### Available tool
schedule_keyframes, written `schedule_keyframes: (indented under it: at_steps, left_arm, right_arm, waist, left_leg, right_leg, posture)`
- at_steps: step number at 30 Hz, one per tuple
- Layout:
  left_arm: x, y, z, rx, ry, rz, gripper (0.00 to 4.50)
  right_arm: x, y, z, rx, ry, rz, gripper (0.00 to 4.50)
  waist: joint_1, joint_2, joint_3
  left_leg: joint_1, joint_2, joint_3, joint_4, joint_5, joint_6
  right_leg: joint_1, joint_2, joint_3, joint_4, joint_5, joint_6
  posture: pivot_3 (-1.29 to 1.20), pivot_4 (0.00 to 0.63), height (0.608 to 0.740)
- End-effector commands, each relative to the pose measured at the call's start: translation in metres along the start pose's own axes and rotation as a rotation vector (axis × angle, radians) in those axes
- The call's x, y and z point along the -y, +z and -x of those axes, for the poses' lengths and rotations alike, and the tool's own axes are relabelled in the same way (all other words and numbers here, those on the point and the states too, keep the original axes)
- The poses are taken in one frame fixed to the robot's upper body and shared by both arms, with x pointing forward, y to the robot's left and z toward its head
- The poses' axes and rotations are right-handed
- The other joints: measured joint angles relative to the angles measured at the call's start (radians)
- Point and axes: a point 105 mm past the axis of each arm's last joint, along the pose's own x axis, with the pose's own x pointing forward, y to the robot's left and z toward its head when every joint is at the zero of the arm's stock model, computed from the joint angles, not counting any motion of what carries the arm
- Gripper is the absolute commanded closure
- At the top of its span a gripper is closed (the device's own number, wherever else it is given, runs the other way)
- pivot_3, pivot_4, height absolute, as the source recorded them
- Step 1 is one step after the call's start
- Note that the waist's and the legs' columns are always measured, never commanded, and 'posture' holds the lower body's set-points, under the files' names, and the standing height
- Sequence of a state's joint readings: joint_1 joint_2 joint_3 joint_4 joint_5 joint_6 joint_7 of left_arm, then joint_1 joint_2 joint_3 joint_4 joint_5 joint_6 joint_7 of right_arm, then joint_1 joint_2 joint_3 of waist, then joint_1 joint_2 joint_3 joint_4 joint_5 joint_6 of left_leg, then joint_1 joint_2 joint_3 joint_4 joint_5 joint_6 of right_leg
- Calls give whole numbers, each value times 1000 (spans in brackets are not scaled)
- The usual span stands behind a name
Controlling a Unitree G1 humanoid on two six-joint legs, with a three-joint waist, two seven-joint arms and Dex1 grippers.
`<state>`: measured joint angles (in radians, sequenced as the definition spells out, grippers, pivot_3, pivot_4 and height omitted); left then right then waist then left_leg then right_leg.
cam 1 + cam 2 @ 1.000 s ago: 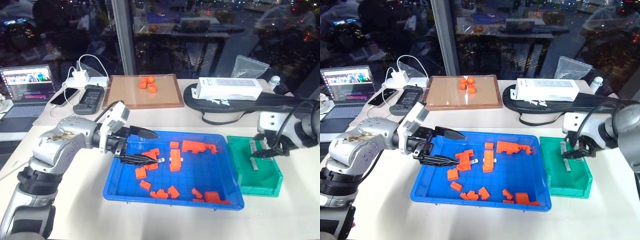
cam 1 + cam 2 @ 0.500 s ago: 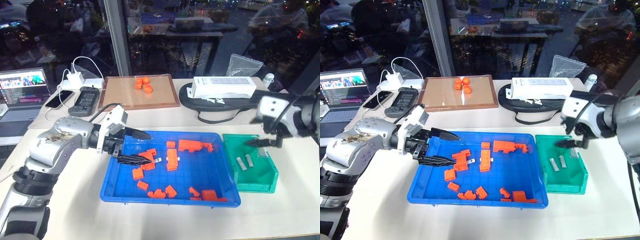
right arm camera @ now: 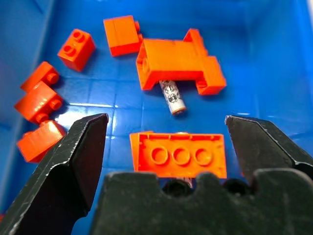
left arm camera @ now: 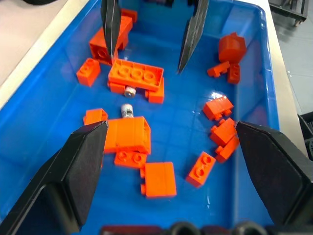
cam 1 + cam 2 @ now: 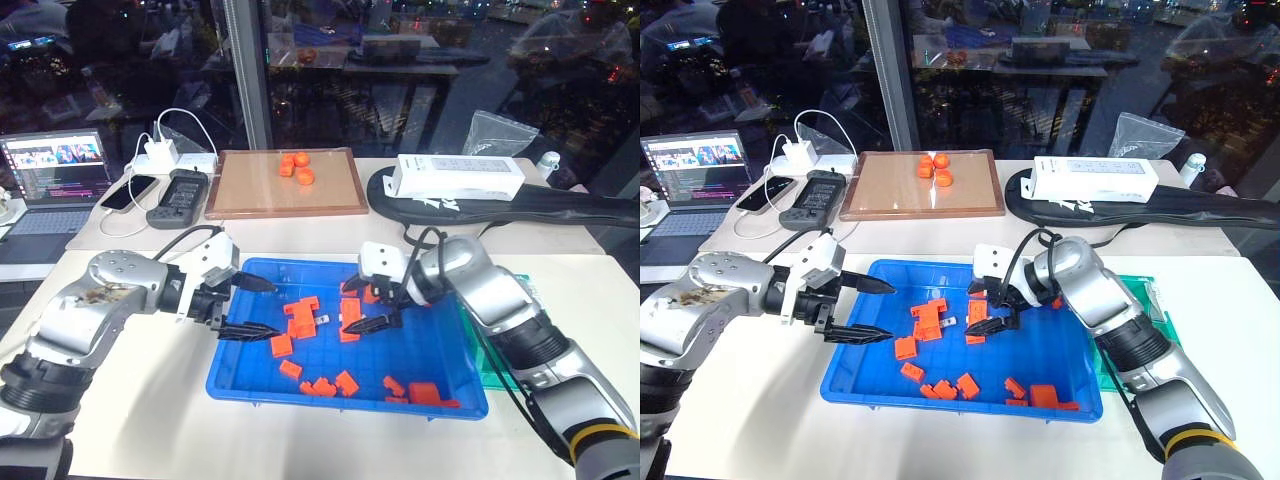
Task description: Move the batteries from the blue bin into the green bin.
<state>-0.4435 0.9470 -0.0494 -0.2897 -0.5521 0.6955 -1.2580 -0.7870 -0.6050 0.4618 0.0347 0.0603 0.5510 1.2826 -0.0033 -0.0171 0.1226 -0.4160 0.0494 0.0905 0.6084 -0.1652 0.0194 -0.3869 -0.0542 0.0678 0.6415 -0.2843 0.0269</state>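
Right gripper (image 5: 372, 310): you are hovering it spread wide — small silvery cylindrical battery (image 3: 172, 97) lying just ahead.
Left gripper (image 5: 246, 307): gaping empty — over shallow bright-blue plastic bin (image 5: 445, 335).

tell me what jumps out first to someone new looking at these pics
The bright blue bin at the table's centre, strewn with orange building blocks, grabs the eye. Both black pincers hang open over it: left pincer at its left end, right pincer mid-bin. A small silvery battery lies among the blocks.
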Motion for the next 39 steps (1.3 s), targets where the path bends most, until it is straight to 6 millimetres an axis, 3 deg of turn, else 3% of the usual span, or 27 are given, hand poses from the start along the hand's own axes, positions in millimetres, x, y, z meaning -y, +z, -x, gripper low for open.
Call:
schedule_keyframes:
  at_steps: [1,9,17,29,39]
  left_arm:
    - [4,10,7,12,27,-42,0]
    - [5,9,6,15,38,-39,0]
    - [5,9,5,11,33,-44,0]
    - [1,9,0,6,21,-61,0]
    - [0,8,-1,-2,21,-69,0]
  right_arm:
    - [7,8,0,-4,-19,58,57]
    - [-2,32,-11,72,57,108,57]
    - [-9,16,-32,-36,88,157,57]
    - [5,-22,-20,-197,17,92,57]
    - [0,-22,-23,-184,39,74,3002]
  waist:
    - [-3,0,0]
    - [-10,0,0]
    - [-9,0,0]
    - [-10,0,0]
    - [-9,-1,0]
  left_leg:
    - [0,0,0,0,0,0]
    - [1,1,0,-1,0,0]
    - [1,1,0,-1,0,0]
    - [1,0,1,-1,0,0]
    - [1,0,1,-1,0,0]
  right_leg:
    - [0,0,0,0,0,0]
    - [0,1,0,1,0,0]
    - [0,1,0,1,0,-1]
    - [0,1,0,1,0,-1]
    - [0,1,0,1,0,-1]
  posture:
    - [0,150,740]
    - [0,150,740]
    - [0,150,740]
    - [0,150,740]
    - [0,150,740]
